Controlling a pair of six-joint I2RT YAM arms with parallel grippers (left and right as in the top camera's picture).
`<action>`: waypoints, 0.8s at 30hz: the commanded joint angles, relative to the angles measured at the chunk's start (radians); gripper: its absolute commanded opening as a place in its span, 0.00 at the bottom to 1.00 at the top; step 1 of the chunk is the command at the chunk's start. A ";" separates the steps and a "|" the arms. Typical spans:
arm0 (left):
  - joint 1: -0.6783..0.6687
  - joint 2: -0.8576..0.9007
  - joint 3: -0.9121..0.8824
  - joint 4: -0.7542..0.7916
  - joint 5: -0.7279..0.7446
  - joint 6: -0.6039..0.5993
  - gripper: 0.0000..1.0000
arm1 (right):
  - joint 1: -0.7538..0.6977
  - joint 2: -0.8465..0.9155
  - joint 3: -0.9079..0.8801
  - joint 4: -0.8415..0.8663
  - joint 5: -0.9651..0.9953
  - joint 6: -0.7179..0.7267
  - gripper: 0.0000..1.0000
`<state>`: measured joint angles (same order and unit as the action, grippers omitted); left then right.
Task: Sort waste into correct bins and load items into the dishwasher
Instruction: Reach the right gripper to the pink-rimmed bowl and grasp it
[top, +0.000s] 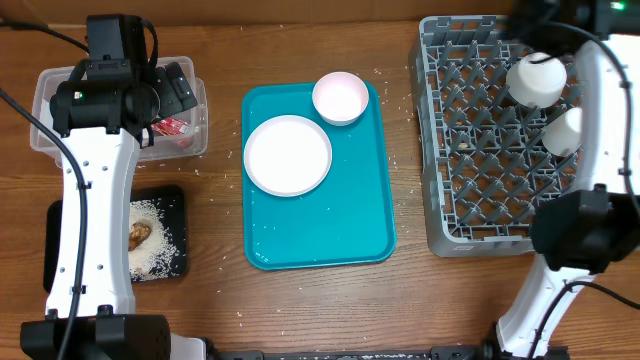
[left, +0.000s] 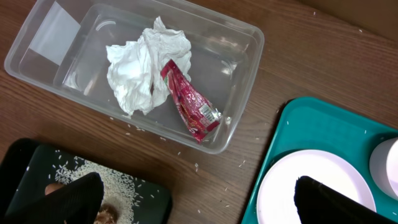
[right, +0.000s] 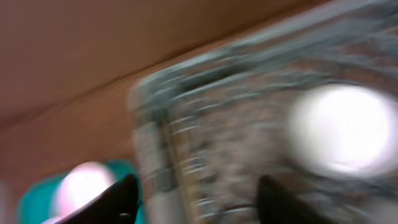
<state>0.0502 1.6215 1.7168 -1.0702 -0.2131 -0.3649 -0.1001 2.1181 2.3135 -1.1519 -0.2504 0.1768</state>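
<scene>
Overhead: left arm (top: 95, 170) sits over the clear tub (top: 42, 115) at far left, and I can see the red wrapper (top: 172, 126) inside. The black tray (top: 172, 200) at near left holds rice (top: 155, 255) and the brown lump (top: 139, 233). The teal tray (top: 350, 220) in the middle carries the white plate (top: 288, 154), with the pink bowl (top: 340, 97) just beside it on the far side. The grey rack (top: 470, 200) is on the right with two pale round dishes (top: 537, 80) in its far part, and the right arm (top: 600, 150) lies across it.

Left wrist: left gripper (left: 198, 183) has its fingers wide with nothing between them. The napkin (left: 140, 68) and wrapper lie touching in the tub.

Right wrist: blurred. Right gripper (right: 198, 183) has its fingers apart and empty over the rack's far end.
</scene>
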 joint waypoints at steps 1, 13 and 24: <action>0.000 -0.005 0.014 0.000 0.004 -0.010 1.00 | 0.110 -0.031 0.013 0.002 -0.241 -0.029 0.75; 0.000 -0.005 0.014 0.000 0.004 -0.009 1.00 | 0.509 0.029 -0.167 0.226 0.340 -0.028 0.72; 0.000 -0.005 0.014 0.000 0.003 -0.009 1.00 | 0.606 0.229 -0.187 0.377 0.294 0.033 0.57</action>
<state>0.0502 1.6215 1.7168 -1.0702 -0.2131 -0.3649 0.4751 2.3096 2.1368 -0.7891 0.0513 0.1802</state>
